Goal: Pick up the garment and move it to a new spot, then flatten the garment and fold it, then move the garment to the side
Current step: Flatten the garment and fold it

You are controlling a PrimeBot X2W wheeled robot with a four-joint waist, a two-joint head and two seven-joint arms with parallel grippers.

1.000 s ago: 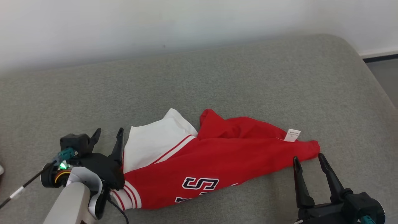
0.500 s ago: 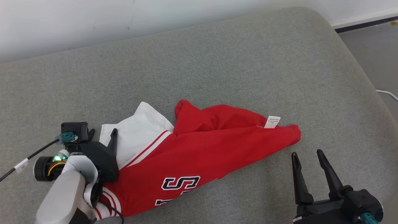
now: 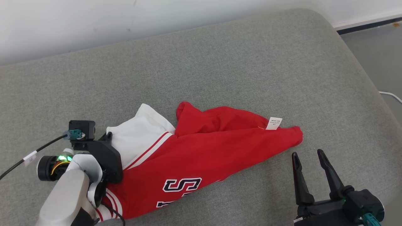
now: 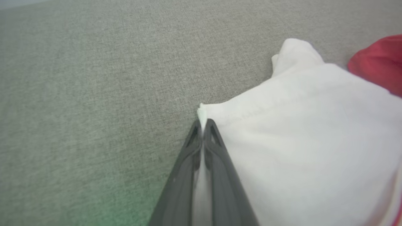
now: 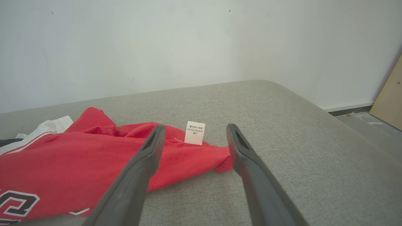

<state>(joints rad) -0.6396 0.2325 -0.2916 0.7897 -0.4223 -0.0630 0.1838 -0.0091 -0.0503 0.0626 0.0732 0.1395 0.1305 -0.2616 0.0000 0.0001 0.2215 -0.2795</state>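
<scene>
Head camera looks down across the grey cushion (image 3: 220,62); both wrist cameras sit low and close, sharing the garment (image 3: 204,150).

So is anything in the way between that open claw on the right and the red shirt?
Nothing visible. Only bare cushion lies between the right gripper and the shirt, whose red corner is just ahead of it. The left gripper is shut on the shirt's white edge.

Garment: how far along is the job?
Done: nothing yet; the garment lies crumpled on the grey cushion. In hand: left claw is pinched on its white sleeve edge; right claw is open, short of the red corner by the tag. Left: lift, move, flatten, fold, set aside.
</scene>
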